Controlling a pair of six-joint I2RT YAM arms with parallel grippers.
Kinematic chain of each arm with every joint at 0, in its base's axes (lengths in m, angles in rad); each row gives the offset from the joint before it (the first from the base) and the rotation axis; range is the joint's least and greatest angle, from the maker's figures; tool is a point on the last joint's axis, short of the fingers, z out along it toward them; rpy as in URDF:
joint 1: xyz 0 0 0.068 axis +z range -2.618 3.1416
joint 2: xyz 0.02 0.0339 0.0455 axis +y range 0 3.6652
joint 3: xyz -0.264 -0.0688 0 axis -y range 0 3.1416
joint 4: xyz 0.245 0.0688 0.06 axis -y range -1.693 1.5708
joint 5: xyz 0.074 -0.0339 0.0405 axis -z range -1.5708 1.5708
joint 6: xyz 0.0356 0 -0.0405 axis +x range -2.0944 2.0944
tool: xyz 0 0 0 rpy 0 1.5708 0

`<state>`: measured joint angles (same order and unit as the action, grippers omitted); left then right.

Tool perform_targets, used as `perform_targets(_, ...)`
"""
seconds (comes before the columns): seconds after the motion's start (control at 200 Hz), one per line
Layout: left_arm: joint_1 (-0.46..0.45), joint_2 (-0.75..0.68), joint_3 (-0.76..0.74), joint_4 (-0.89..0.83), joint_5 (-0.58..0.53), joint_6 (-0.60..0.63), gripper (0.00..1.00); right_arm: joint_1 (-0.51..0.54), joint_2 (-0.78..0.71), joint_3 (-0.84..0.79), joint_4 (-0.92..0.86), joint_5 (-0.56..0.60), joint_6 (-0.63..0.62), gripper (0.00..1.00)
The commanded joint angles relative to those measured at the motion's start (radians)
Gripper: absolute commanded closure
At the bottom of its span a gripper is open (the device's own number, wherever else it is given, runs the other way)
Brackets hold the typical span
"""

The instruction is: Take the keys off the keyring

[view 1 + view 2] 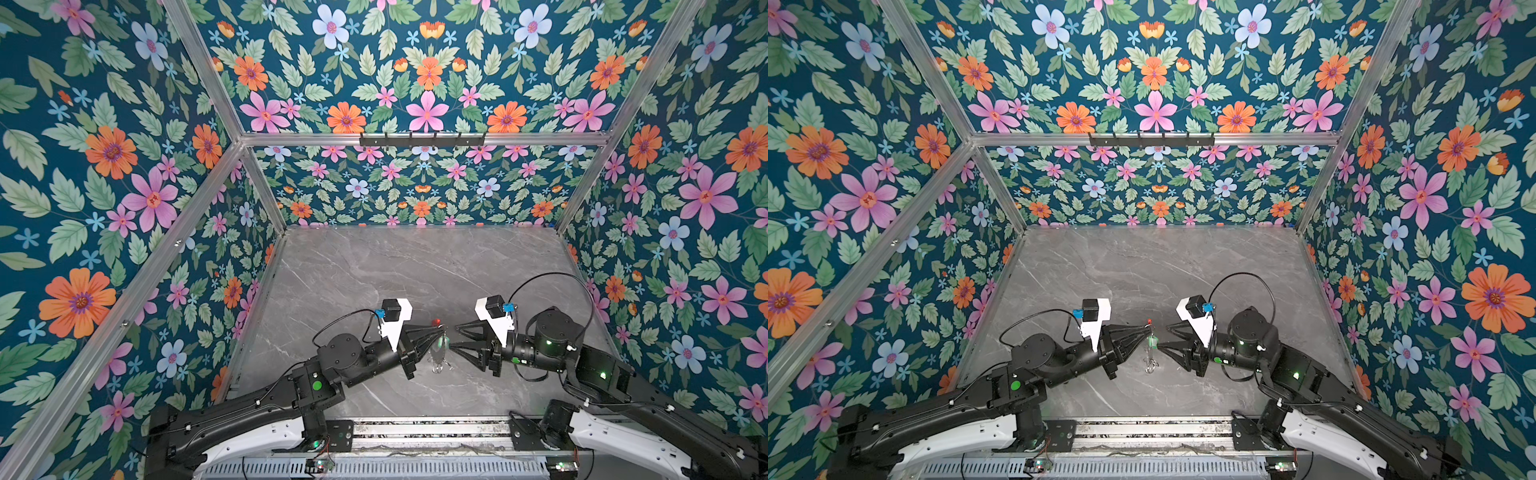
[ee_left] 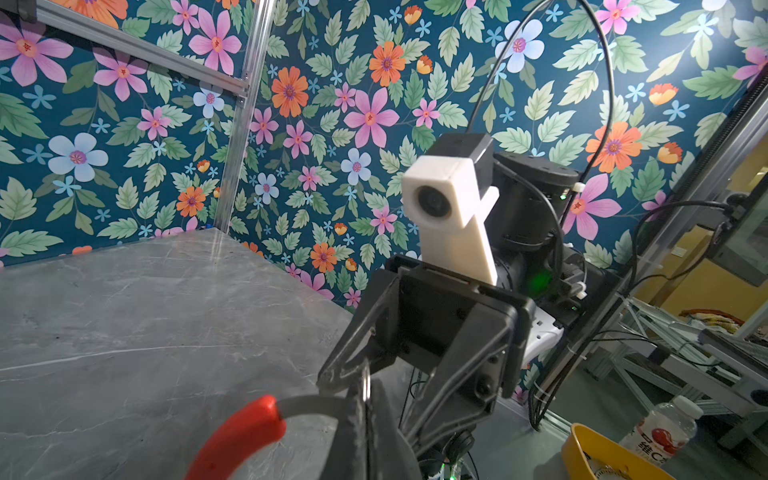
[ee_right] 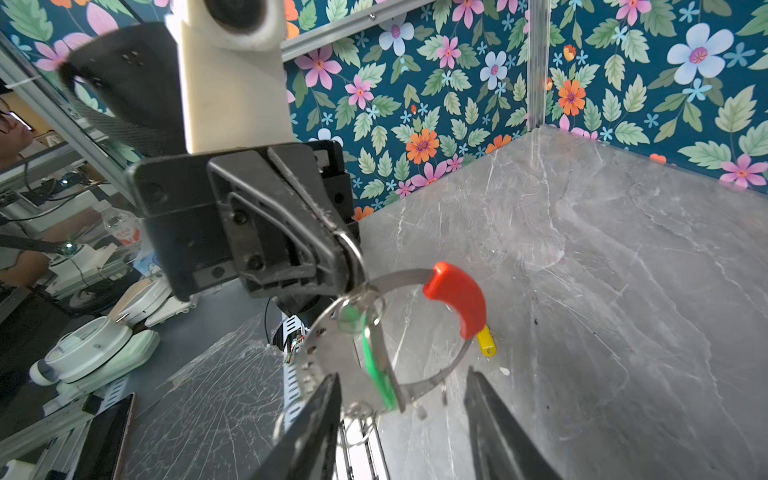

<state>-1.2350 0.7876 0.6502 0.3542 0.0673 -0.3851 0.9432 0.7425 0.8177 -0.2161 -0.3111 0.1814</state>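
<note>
The keyring [image 3: 401,277], a thin flat grey metal hoop, is being clamped between the closed fingers of the left gripper [image 3: 347,262], just beside its glossy red sleeve [image 3: 457,297], above the veined grey marble table [image 3: 623,291]. A translucent green tag [image 3: 376,361] is being carried on the hoop, across from the red sleeve. The right gripper [image 1: 454,336] is being held with fingers apart, near the red sleeve. Only in the right wrist view is a yellow tag [image 3: 487,344] being shown, half hidden behind the red sleeve; whether it is hanging or lying cannot be told. In both top views the hoop is being seen edge-on, barely legible.
</note>
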Motion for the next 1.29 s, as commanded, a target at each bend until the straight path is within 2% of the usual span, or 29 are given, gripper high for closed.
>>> perform_targets(0.0, 0.002, -0.002, 0.002, 0.063, 0.013, 0.007, 1.00, 0.002, 0.015, 0.003, 0.055, -0.020, -0.018, 0.50)
perform_targets(0.265, 0.001, -0.004, -0.005, 0.069, -0.001, 0.000, 1.00, 0.001, 0.061, 0.008, 0.107, -0.100, -0.012, 0.54)
perform_targets(0.455, 0.001, -0.010, -0.011, 0.067, -0.012, 0.000, 1.00, 0.002, 0.064, 0.008, 0.123, -0.121, -0.010, 0.65)
perform_targets(0.58, 0.002, -0.008, -0.010, 0.062, -0.014, 0.000, 1.00, 0.001, 0.067, 0.008, 0.124, -0.126, -0.010, 0.79)
perform_targets(0.685, 0.001, -0.008, -0.007, 0.056, -0.011, 0.000, 1.00, 0.001, 0.060, 0.013, 0.108, -0.125, -0.011, 1.00)
perform_targets(0.985, 0.001, -0.034, -0.002, -0.012, 0.044, 0.049, 1.00, -0.005, 0.050, 0.103, -0.094, -0.085, -0.070, 1.00)
perform_targets(1.29, 0.001, -0.043, -0.009, -0.006, 0.138, 0.060, 1.00, -0.033, 0.068, 0.185, -0.172, -0.075, -0.134, 1.00)
